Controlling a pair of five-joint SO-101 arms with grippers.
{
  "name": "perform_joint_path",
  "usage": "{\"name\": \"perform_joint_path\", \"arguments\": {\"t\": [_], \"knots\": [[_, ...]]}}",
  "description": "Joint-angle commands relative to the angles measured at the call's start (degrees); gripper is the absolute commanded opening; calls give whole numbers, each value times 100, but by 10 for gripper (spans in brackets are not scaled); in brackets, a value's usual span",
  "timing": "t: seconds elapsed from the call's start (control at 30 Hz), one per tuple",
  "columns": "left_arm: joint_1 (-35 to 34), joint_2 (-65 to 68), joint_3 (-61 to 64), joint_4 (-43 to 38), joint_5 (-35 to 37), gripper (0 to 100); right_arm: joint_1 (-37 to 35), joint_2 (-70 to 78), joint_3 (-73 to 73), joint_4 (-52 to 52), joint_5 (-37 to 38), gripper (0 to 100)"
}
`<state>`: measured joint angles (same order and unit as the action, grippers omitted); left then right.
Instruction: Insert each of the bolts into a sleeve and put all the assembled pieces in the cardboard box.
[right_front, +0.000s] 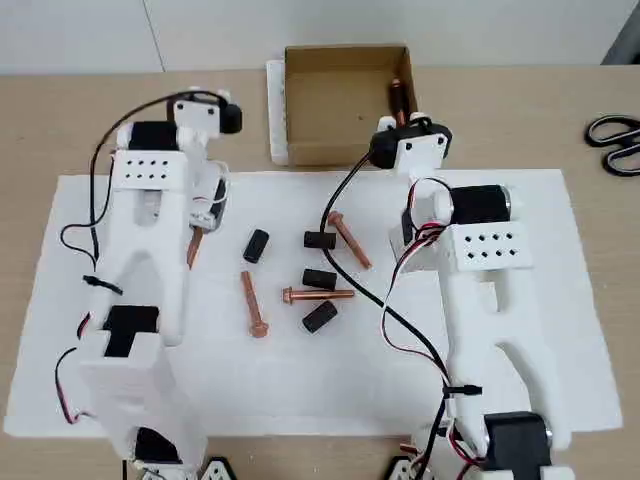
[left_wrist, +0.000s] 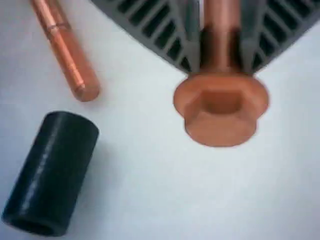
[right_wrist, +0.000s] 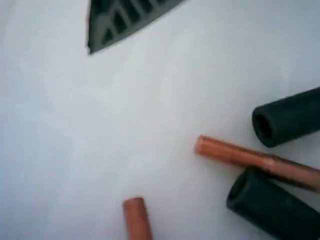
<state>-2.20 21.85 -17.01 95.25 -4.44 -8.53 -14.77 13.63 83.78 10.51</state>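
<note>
Four smooth black tubular sleeves (right_front: 319, 278) and three copper flanged bolts (right_front: 318, 294) lie loose on the white sheet (right_front: 500, 350), near the brown cardboard box (right_front: 330, 110). The left gripper (left_wrist: 220, 50) clamps, between ribbed grey jaws, the shank of a fourth bolt (left_wrist: 220, 107), its hexagonal head protruding; whether the right gripper (right_front: 410, 228) is open or closed, I cannot tell.

Sleeve (right_wrist: 290, 117) and second sleeve (right_wrist: 272, 207) at frame edge, bolt (right_wrist: 250, 159) between, against one. Second bolt (right_wrist: 137, 220) apart. Ribbed gripper (right_wrist: 125, 20) in frame corner over white sheet (right_wrist: 100, 125).
</note>
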Motion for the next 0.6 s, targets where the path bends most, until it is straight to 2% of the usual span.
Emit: {"name": "perform_joint_path", "arguments": {"t": [0.0,0.13,0.33,0.57], "knots": [[-18,-26,646,-659,-53,7,-136,-13,-9,-110,-9,221],[-18,-26,1191,-1134,-53,13,-189,-13,-9,-145,-123,222],[-18,-26,1516,-1336,-53,120,-189,-13,-9,-145,-123,222],[-18,-26,2053,-1811,-53,122,-189,-13,-9,-119,-123,222]]}}
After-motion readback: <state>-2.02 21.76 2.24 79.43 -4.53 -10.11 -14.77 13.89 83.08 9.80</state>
